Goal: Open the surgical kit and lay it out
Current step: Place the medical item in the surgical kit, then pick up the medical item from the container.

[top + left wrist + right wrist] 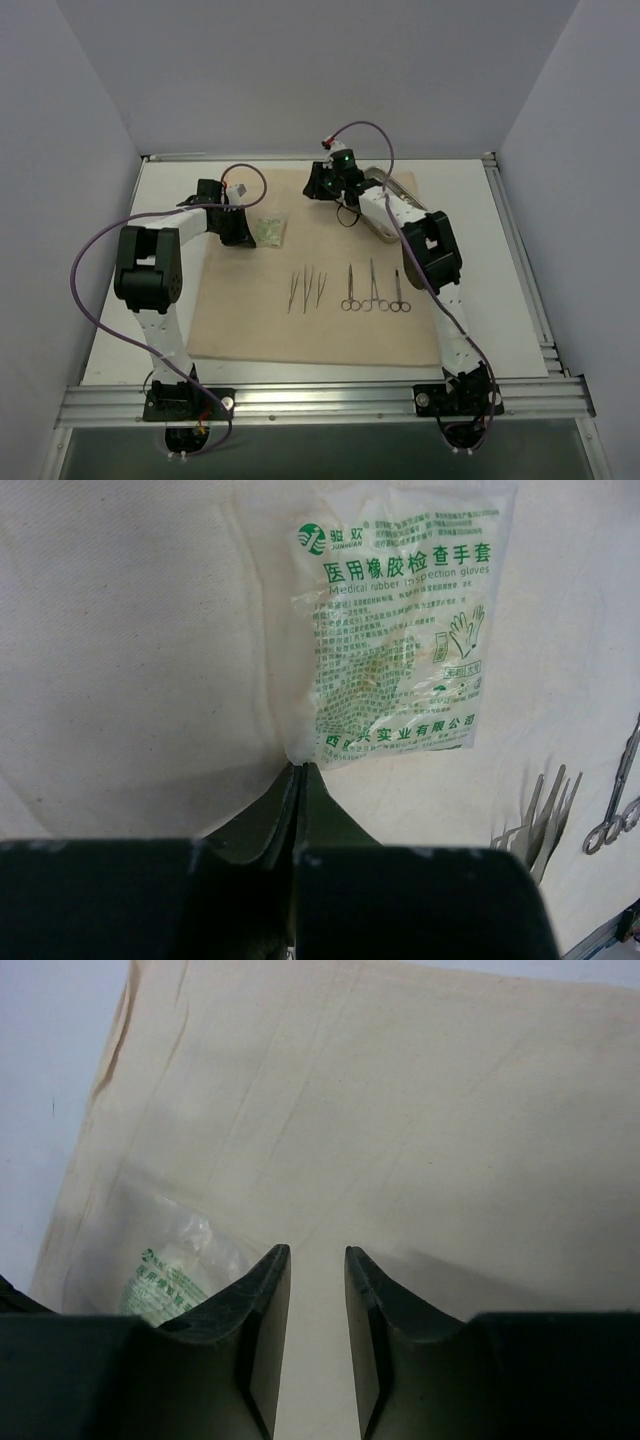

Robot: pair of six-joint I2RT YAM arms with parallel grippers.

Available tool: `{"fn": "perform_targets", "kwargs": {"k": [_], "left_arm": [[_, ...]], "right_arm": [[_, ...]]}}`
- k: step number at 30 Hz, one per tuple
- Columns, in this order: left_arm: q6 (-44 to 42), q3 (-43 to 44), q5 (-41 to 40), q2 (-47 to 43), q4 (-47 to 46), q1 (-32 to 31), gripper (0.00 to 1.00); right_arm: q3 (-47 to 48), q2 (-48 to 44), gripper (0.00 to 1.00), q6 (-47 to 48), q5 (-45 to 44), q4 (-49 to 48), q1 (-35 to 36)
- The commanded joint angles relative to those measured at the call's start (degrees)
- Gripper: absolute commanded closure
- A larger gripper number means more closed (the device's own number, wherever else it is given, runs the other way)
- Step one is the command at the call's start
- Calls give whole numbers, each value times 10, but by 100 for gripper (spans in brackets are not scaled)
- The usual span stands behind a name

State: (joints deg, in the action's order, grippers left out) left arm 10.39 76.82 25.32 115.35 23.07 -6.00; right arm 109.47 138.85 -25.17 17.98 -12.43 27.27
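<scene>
Pinching glove packet (400, 630), left fingers (262, 818)

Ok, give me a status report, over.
Left jaws shut on glove packet corner. Right jaws open, empty, over cloth. Tweezers, forceps laid out. Nothing in the way.

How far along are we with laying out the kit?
Done: the cloth is spread flat, with tweezers and forceps lined up on it. In hand: the left gripper is shut on a corner of the glove packet; the right gripper is open over bare cloth. Left: placing that packet; the tray sits at the back.
</scene>
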Motion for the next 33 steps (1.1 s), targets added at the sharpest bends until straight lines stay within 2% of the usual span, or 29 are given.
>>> {"fn": "perform_targets", "kwargs": {"k": [1, 4, 7, 8, 10, 14, 15, 20, 21, 33], "left_arm": [[53, -15, -3, -39, -60, 4, 98], [52, -9, -4, -36, -55, 4, 98], [50, -5, -2, -33, -51, 4, 97], [49, -5, 0, -33, -51, 3, 93], [46, -4, -1, -33, -44, 1, 89], [41, -8, -25, -46, -33, 3, 83], [40, -9, -26, -48, -30, 3, 77], [39, -1, -22, -53, -13, 3, 67], [39, 1, -24, -54, -10, 3, 61], [27, 12, -35, -70, -4, 3, 59]], "right_arm": [[-7, -121, 72, 82, -32, 101, -43], [-16, -158, 62, 121, -91, 204, -82], [-50, -195, 57, 143, -159, 262, -117], [-71, -203, 55, 151, -170, 271, -127], [-91, -224, 54, 157, -205, 293, -151], [-123, -240, 54, 175, -227, 312, -171], [-125, -239, 53, 178, -230, 322, -171], [-124, -221, 54, 181, -270, 345, -172], [-124, -221, 55, 181, -270, 346, -172], [-159, -213, 59, 167, -243, 340, -165]]}}
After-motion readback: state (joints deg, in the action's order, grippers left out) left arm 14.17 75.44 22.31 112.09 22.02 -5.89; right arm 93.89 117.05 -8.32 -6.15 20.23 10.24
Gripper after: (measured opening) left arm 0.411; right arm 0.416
